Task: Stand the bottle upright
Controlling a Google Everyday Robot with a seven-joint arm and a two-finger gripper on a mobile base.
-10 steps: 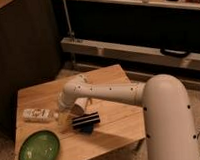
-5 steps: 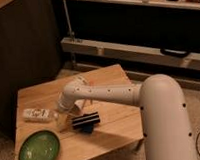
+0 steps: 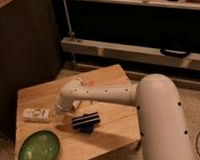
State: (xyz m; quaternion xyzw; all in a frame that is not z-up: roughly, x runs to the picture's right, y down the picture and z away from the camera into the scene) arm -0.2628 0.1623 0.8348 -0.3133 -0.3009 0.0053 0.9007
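Bottle [image 3: 37,115]: small, elongated, whitish translucent; pale label with dark print.
Pose: lay on its side, long axis roughly left-right across the view.
Place: left part of the table [image 3: 106,79], near its left edge, just behind the plate [image 3: 39,148].
Cap end: could not be told.
Gripper [image 3: 56,115]: low at the bottle's right end; contact not clear.

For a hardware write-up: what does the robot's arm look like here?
The arm is smooth, rounded and white, a thick tube with small dark dots along its shell and a bulky segment nearest the camera. No cables show on it. The gripper at its tip sits low over the table, beside the bottle.
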